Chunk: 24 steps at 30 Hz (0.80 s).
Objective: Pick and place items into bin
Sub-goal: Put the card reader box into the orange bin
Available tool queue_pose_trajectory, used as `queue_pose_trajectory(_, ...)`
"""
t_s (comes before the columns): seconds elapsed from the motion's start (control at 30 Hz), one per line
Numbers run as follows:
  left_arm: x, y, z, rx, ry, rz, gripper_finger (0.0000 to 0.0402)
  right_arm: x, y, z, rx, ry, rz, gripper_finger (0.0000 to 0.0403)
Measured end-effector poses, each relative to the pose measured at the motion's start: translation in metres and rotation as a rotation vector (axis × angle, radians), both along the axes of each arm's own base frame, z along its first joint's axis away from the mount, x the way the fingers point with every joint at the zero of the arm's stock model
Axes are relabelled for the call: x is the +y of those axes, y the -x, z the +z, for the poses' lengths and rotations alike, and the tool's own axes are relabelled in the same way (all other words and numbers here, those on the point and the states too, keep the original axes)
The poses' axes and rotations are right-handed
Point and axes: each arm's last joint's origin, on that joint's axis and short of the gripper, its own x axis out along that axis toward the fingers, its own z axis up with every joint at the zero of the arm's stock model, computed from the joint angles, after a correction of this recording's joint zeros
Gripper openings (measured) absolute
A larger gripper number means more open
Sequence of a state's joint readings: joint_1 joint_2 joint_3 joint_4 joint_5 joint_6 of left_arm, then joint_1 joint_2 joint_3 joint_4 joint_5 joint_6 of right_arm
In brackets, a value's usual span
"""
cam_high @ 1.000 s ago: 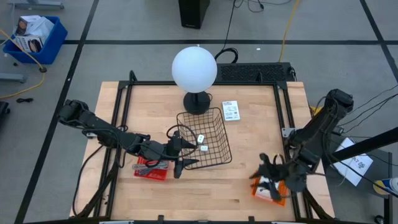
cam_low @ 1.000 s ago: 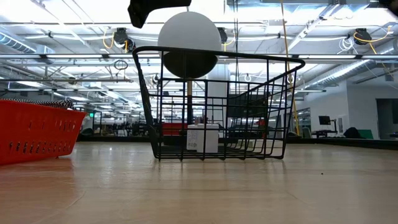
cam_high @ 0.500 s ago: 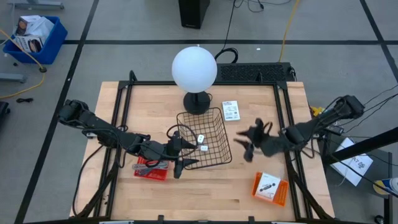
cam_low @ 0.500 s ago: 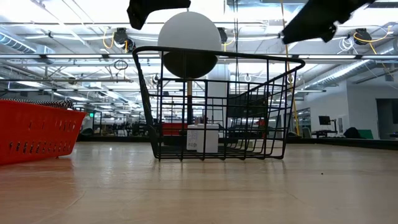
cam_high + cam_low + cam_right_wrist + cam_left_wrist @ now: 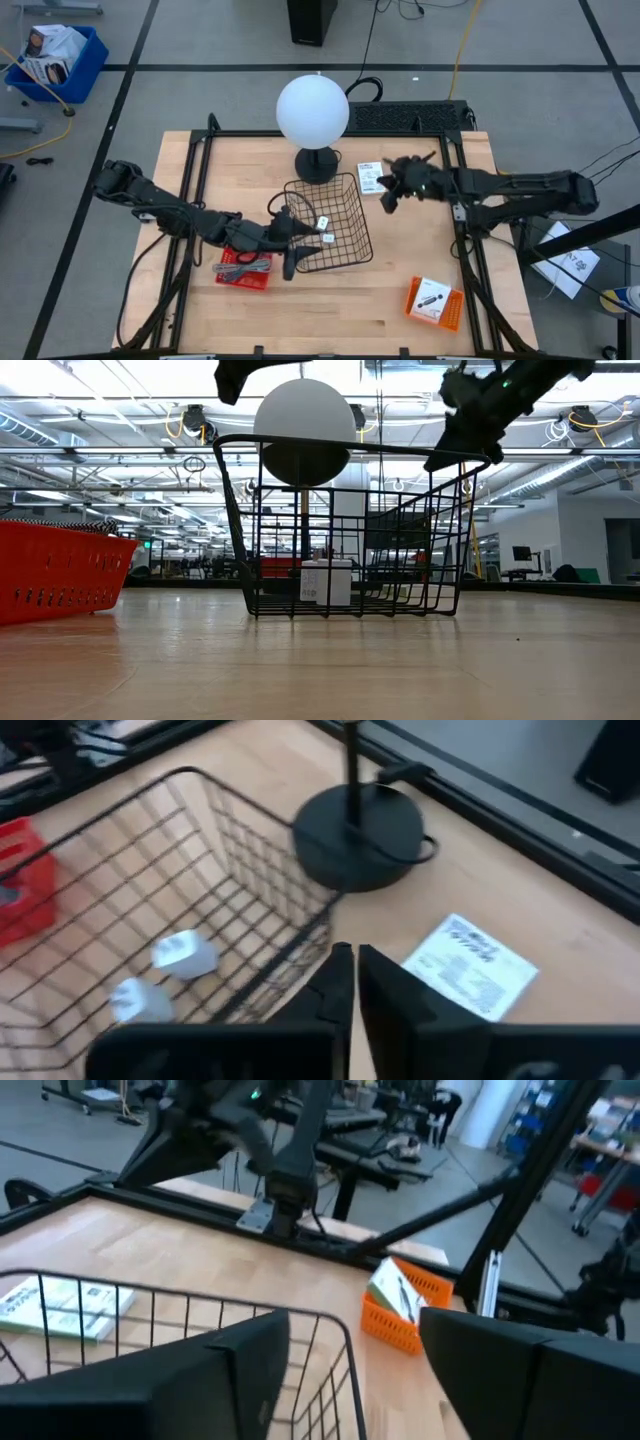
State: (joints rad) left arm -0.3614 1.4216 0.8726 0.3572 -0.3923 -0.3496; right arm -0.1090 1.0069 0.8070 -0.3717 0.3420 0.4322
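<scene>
2 white blocks (image 5: 325, 230) in wire basket (image 5: 345, 190) — white packet (image 5: 371, 177) flat beside.

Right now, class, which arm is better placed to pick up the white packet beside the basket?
The right: its claw hovers next to the white packet, while the left claw sits across the basket.

Bright, even light falls on the pale wooden table (image 5: 400, 280), where shadows are soft and short. Seen from table height, rows of ceiling strip lights (image 5: 120, 385) glare white and silhouette the black wire basket (image 5: 350, 530). Both wrist pictures are soft, with the dark fingers (image 5: 230, 1380) nearest the lens blurred.
</scene>
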Motion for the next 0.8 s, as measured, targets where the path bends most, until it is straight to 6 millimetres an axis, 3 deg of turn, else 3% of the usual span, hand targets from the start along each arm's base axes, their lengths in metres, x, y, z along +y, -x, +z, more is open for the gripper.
queue_pose_trajectory(0.3, 0.002, -0.002, 0.005, -0.05, 0.023, -0.072, 0.0084, -0.059, 0.002, -0.008, -0.035, -0.128, -0.062, 0.0003)
queue_pose_trajectory(0.47, 0.002, -0.002, 0.006, -0.056, -0.02, -0.072, 0.0015, -0.086, -0.005, -0.022, -0.039, -0.176, -0.069, 0.0001)
queue_pose_trajectory(0.57, 0.002, -0.002, 0.006, -0.056, -0.027, -0.071, 0.0008, -0.1, -0.009, -0.037, 0.007, -0.214, -0.097, 0.0001)
queue_pose_trajectory(0.8, 0.002, -0.003, 0.009, -0.084, -0.016, -0.069, 0.0041, -0.127, -0.01, -0.068, 0.078, -0.294, -0.142, 0.0001)
